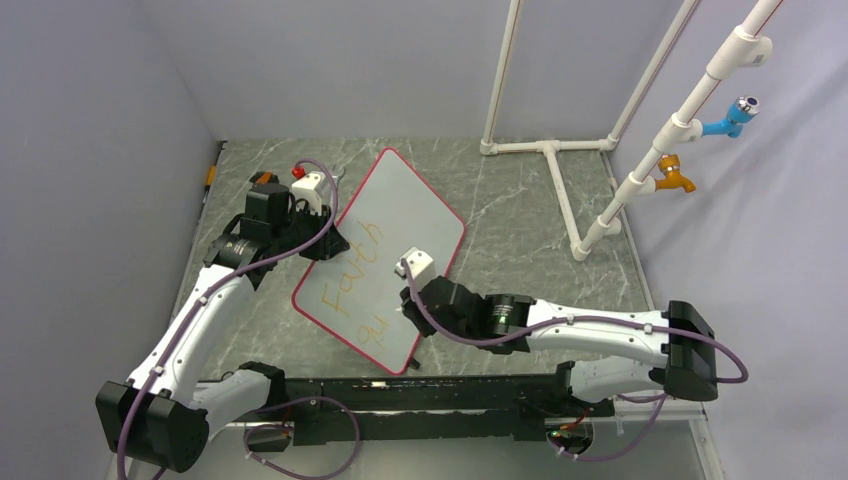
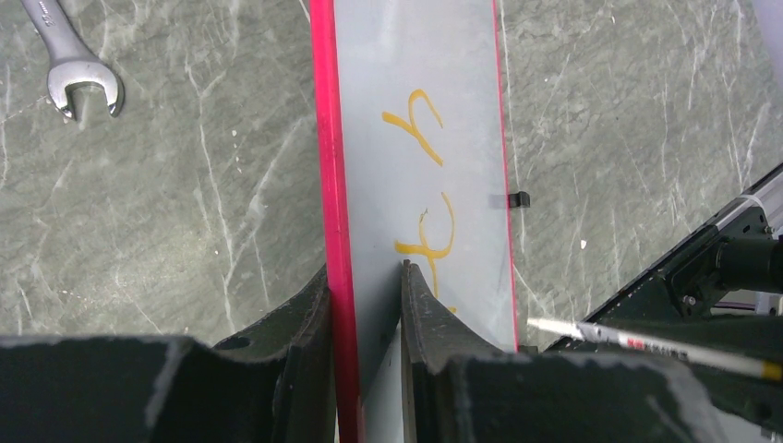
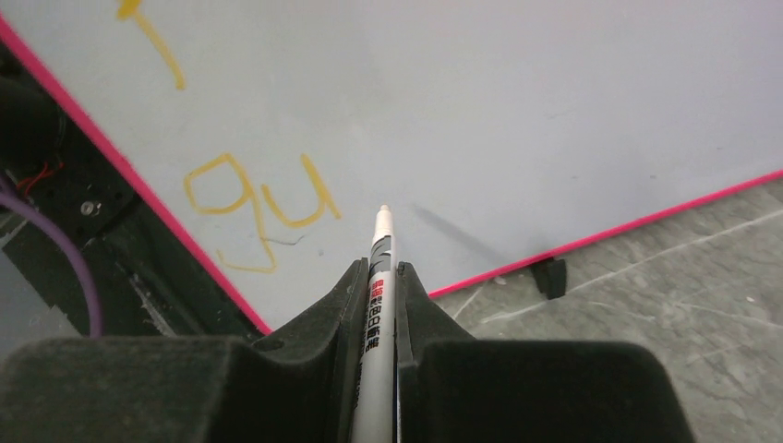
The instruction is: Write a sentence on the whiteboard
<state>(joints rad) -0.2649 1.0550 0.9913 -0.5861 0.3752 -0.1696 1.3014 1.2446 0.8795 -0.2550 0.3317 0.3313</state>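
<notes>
While only "Faith" and "gu" of the sentence (image 1: 352, 288) stand written, I judge most of it remains. I log the whiteboard (image 1: 405, 215) left of the desk (image 1: 520, 220) centre, one corner by the near edge. The left claw (image 2: 365, 277) clamps its red rim. The right claw (image 3: 380, 272) grips the marker (image 3: 380, 242), tip beside "gu".

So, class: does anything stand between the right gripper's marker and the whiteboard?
Nothing visible does. The marker in the right gripper points at bare whiteboard just past the last letters of the sentence.
</notes>
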